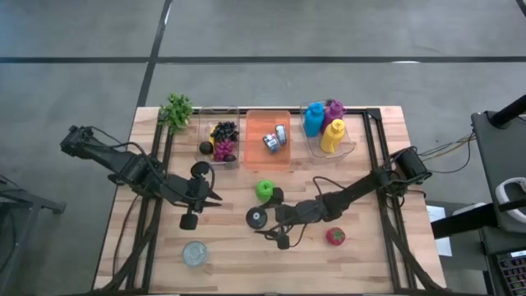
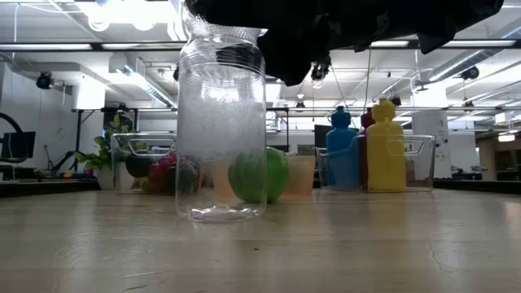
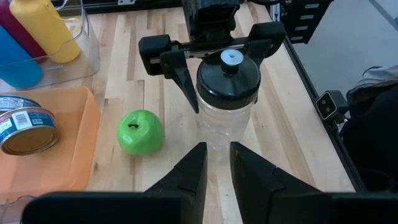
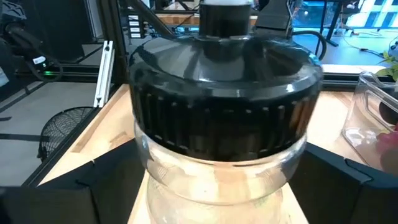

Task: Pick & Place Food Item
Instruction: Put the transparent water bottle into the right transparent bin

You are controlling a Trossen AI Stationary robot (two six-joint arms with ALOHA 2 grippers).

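**Right gripper straddling lidded jar, food untouched**

Right gripper (image 3: 211,62) has fingers spread wide, one each side of the clear jar (image 3: 225,93), level with its black lid (image 4: 224,93). No visible contact; not clamped.

Left gripper (image 1: 195,196) sits well apart from the jar. Fingers (image 3: 189,174) nearly together, narrow gap, holding nothing.

Green apple (image 3: 140,132) is just beside the jar, outside the right fingers. Strawberry (image 1: 334,236) lies on the far side of that arm.

Risks, my read:
- Uneven closing: one finger lands first and tips or skids the light jar.
- The sliding jar knocks the apple rolling.

Views: left wrist view shows the finger spread. Low view only shows the jar upright, with the gripper a dark mass above it.
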